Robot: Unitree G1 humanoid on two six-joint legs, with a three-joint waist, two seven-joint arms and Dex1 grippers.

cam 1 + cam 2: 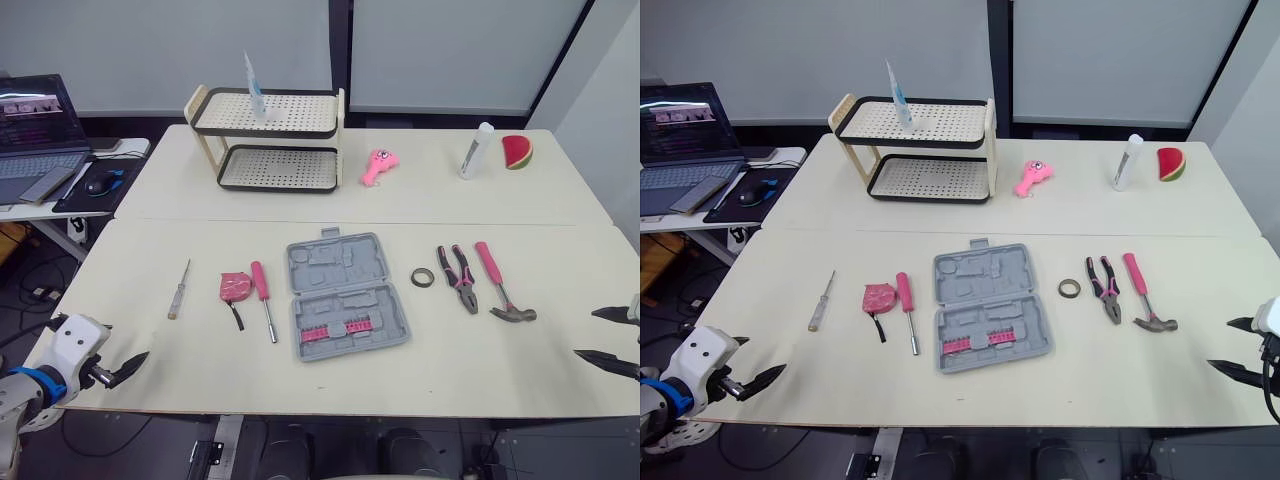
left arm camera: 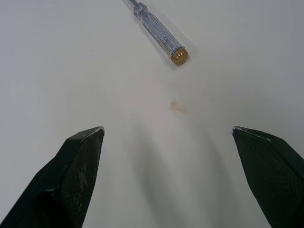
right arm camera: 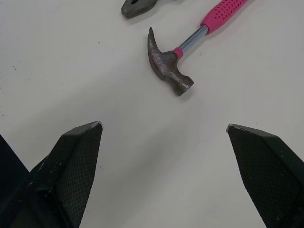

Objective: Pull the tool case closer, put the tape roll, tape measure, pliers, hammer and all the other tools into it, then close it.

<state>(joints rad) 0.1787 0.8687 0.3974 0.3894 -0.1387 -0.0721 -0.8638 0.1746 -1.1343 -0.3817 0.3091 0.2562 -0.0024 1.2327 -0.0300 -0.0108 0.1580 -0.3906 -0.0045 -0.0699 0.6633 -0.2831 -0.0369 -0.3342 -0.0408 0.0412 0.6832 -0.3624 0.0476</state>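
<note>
Step in hand: pulling the tool case (image 1: 345,298) closer is judged not yet begun.
Next move: a gripper is to be brought to the case's near rim, and the case drawn toward the table (image 1: 420,365) edge.
Left gripper (image 2: 168,130): spread wide, empty, near the slim screwdriver (image 2: 159,34).
Right gripper (image 3: 164,124): spread wide, empty, near the hammer (image 3: 168,66).
Tool case: grey, laid open flat at mid-table, pink bits in the near half.

No readable text or numbers anywhere. Laptop screen (image 1: 35,105) has lines too small to make out. Tool case (image 1: 335,262) shows no legible brand.
</note>
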